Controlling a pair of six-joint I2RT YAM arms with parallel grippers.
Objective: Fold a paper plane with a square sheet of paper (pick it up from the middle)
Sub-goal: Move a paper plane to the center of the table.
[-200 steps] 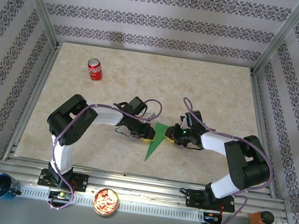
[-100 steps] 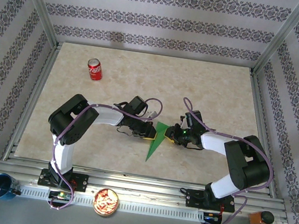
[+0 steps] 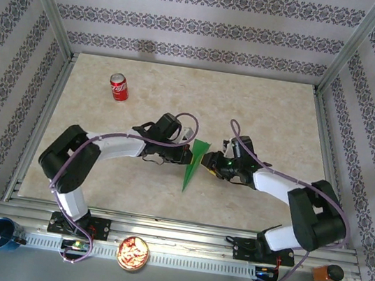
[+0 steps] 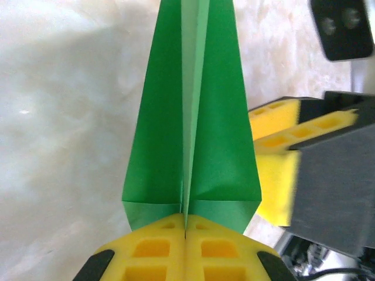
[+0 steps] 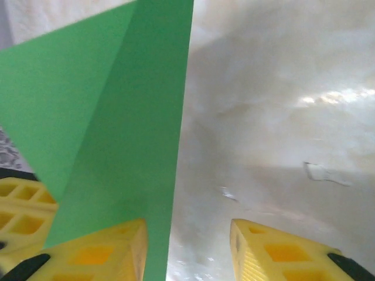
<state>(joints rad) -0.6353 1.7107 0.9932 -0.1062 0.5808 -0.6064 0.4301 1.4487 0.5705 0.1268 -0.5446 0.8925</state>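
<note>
Top view, the paper plane (image 3: 193,166) at the middle of the tabletop (image 3: 269,110), the soda can (image 3: 118,87) well away from it and no obstacle; left wrist, my left pincer (image 4: 184,234) clamped on its tail, presumably to hold the centre crease shut; right wrist, my right pincer (image 5: 186,234) apart, one finger in front of its wing.

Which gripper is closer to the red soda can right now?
Left. The left gripper, shut on the paper plane, sits right of the soda can and nearer the arm bases. The right gripper is farther right, on the plane's other side.
</note>
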